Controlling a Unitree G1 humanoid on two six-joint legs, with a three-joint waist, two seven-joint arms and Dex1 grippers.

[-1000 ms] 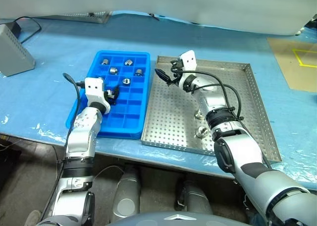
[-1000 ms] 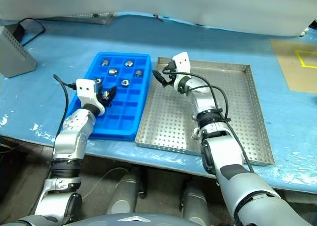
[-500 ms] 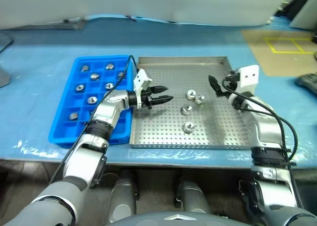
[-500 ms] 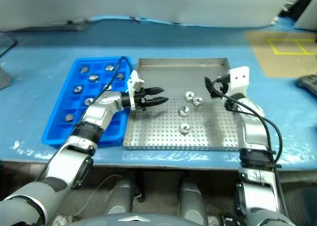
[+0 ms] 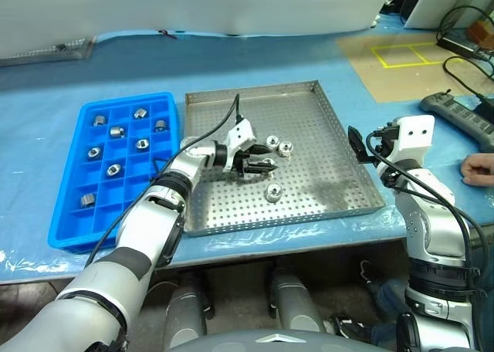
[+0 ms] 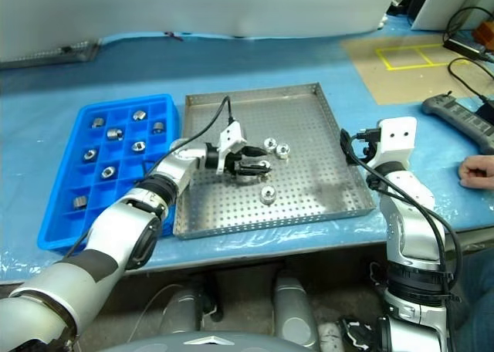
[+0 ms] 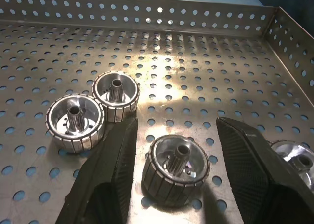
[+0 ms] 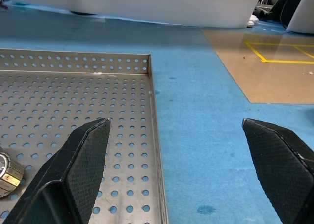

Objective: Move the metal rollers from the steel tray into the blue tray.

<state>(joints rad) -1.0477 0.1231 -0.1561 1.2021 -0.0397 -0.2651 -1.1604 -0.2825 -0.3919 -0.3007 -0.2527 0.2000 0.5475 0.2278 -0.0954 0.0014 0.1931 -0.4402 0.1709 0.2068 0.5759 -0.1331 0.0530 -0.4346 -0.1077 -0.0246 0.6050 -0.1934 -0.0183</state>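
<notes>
The steel tray (image 5: 324, 170) lies mid-table with the blue tray (image 5: 65, 227) to its left. Several metal rollers (image 5: 117, 131) sit in the blue tray's compartments. In the steel tray, two rollers (image 5: 272, 141) lie side by side and another roller (image 5: 272, 192) lies nearer the front. My left gripper (image 5: 261, 167) is low over the perforated floor and open. Its fingers (image 7: 115, 177) straddle a roller (image 7: 175, 169), with a small gap on each side. My right gripper (image 5: 355, 142) hangs open past the steel tray's right rim, holding nothing.
A person's hand (image 5: 478, 168) rests at the right edge of the table. A black handheld controller (image 5: 455, 113) with cables lies beyond it. A brown board with yellow tape (image 5: 397, 62) is at the back right. Blue sheeting covers the table.
The camera has swung to the right. My left gripper left the blue tray, crossed into the steel tray and settled around a roller. My right arm withdrew from the steel tray to its right side.
</notes>
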